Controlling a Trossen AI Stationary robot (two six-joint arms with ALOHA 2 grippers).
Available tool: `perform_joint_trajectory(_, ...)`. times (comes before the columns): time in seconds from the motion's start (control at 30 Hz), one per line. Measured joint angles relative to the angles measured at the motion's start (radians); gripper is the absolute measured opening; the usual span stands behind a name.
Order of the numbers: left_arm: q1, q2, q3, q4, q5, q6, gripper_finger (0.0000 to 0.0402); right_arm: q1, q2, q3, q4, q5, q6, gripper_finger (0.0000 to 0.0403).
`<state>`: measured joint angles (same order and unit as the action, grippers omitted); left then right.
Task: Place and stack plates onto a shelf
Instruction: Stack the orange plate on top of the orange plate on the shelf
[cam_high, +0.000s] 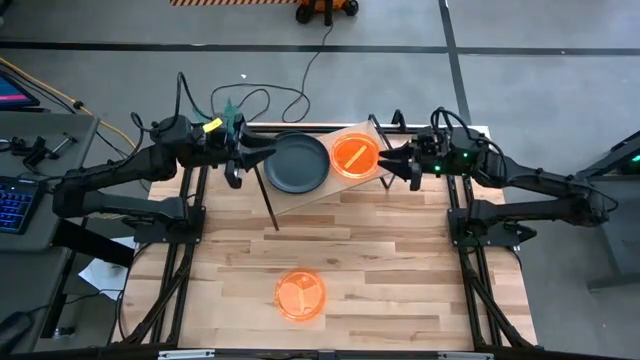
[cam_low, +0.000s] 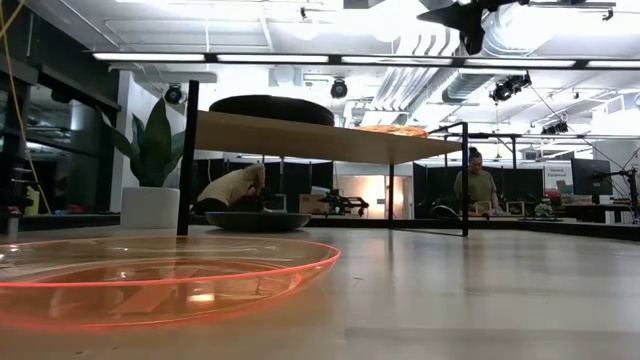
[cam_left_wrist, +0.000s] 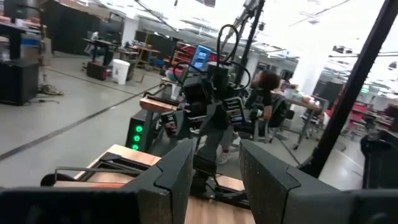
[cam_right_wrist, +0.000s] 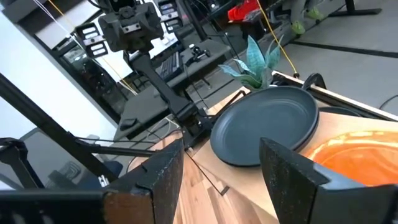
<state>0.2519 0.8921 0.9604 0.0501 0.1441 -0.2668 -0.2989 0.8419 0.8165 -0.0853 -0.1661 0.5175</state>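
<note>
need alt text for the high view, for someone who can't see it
Seen from above, a small wooden shelf at the table's far edge carries a black plate and an orange plate. The left gripper and right gripper, both open, flank it. A second orange plate lies near the table's front edge.

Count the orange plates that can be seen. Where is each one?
2. One orange plate lies on the shelf beside the black plate; the other orange plate lies on the table, near its front edge.
</note>
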Motion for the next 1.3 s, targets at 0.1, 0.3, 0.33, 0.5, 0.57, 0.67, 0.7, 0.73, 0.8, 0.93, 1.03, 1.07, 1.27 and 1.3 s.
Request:
perform_joint_trajectory(0.1,-0.004,0.000,0.000,0.001,-0.005,-0.007,0.0119,0.000,0.003,0.000,0.000,0.000,0.004,0.0193)
perform_joint_trajectory(0.3,-0.053,0.004,0.001,-0.113,0.132,-0.234,0.0119,0.000,0.004,0.001,-0.001,-0.001,0.026,0.0193)
perform_joint_trajectory(0.33,-0.081,0.005,0.001,-0.167,0.167,-0.284,0.0119,0.000,0.004,0.001,-0.003,0.000,0.025,0.0193)
perform_joint_trajectory(0.5,-0.338,0.021,0.000,-0.399,0.106,-0.468,0.0119,0.000,0.004,0.001,-0.018,-0.001,0.024,0.0193)
perform_joint_trajectory(0.57,-0.464,0.051,0.000,-0.457,0.018,-0.532,0.0119,0.000,0.004,0.001,-0.029,-0.001,0.020,0.0193)
perform_joint_trajectory(0.67,-0.625,0.132,0.001,-0.521,-0.078,-0.634,0.0119,0.000,0.004,0.001,-0.047,-0.001,0.019,0.0193)
perform_joint_trajectory(0.7,-0.665,0.166,0.001,-0.551,-0.087,-0.662,0.0119,0.000,0.004,0.001,-0.049,-0.001,0.017,0.0193)
perform_joint_trajectory(0.73,-0.701,0.205,0.001,-0.581,-0.095,-0.686,0.0119,0.000,0.004,0.001,-0.052,-0.001,0.017,0.0193)
perform_joint_trajectory(0.8,-0.756,0.286,0.000,-0.637,-0.123,-0.743,0.0119,0.000,0.004,0.001,-0.058,-0.001,0.017,0.0193)
perform_joint_trajectory(0.93,-0.795,0.454,0.000,-0.668,-0.173,-0.879,0.0119,0.000,0.004,0.001,-0.066,-0.001,0.004,0.0193)
perform_joint_trajectory(1.03,-0.790,0.562,0.000,-0.630,-0.170,-0.976,0.0119,0.000,0.004,0.001,-0.080,-0.001,-0.001,0.0193)
perform_joint_trajectory(1.07,-0.783,0.592,0.000,-0.614,-0.149,-0.995,0.0119,0.000,0.004,0.001,-0.086,-0.001,-0.002,0.0193)
perform_joint_trajectory(1.27,-0.712,0.723,0.000,-0.501,-0.016,-1.026,0.0119,0.000,0.004,0.002,-0.136,-0.001,-0.011,0.0193)
perform_joint_trajectory(1.3,-0.701,0.736,0.000,-0.492,-0.010,-1.018,0.0119,0.000,0.004,0.002,-0.144,-0.001,-0.020,0.0193)
